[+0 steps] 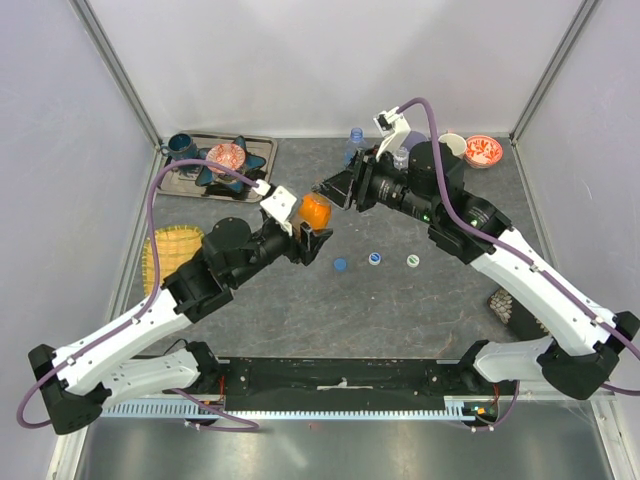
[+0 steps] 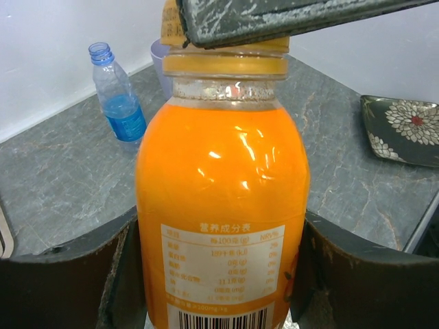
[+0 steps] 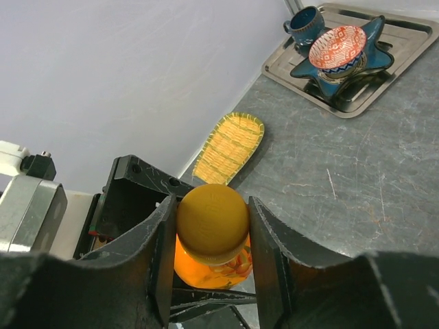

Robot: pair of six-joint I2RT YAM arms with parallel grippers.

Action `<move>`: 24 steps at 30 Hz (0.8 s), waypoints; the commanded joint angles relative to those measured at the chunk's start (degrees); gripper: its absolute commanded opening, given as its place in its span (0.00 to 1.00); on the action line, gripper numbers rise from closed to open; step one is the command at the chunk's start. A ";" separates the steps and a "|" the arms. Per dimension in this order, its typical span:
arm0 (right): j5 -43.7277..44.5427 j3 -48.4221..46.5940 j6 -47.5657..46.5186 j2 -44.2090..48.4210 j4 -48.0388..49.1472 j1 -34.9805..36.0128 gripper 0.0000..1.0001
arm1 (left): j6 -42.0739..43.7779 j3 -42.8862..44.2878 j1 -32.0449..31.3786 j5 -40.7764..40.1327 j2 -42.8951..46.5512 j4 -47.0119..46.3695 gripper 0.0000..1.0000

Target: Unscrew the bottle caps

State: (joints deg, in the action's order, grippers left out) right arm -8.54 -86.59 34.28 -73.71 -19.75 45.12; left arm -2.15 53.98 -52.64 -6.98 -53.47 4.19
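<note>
My left gripper (image 1: 312, 228) is shut on the body of the orange bottle (image 1: 315, 211) and holds it above the table; in the left wrist view the bottle (image 2: 219, 185) fills the space between the gripper's (image 2: 219, 274) jaws. My right gripper (image 1: 336, 190) is shut on its yellow cap (image 3: 211, 216), with a finger (image 3: 269, 253) on each side; one finger (image 2: 288, 17) crosses the cap (image 2: 226, 63) in the left wrist view. A blue-tinted bottle (image 1: 353, 145) (image 2: 116, 96) stands capless at the back. A clear bottle (image 1: 400, 158) shows behind the right arm. The other clear bottle is hidden.
Three loose caps (image 1: 374, 259) lie mid-table. A metal tray (image 1: 262, 148) (image 3: 411, 31) with a cup and a patterned bowl stands at the back left. A yellow woven mat (image 1: 165, 255) (image 3: 230, 145) lies left. A red bowl (image 1: 483, 150) and cups stand at the back right.
</note>
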 commanded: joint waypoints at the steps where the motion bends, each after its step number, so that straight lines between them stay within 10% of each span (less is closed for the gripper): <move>1: -7.01 1.77 -3.69 1.64 0.50 0.23 0.00 | 2.07 0.08 -0.44 6.62 2.49 -7.34 0.37; 12: -32.06 1.41 -17.75 6.91 2.51 0.31 0.00 | -15.58 6.05 6.58 61.42 1.97 -13.84 0.38; 24: -50.08 7.13 -20.57 11.75 10.17 0.32 0.00 | -44.07 3.15 11.07 78.96 -7.26 -44.78 0.40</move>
State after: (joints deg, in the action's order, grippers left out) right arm -48.38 -82.08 15.53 -61.14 -8.12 44.77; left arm -34.39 56.01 -41.89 65.82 -59.05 -24.10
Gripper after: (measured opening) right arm 0.479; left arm 0.695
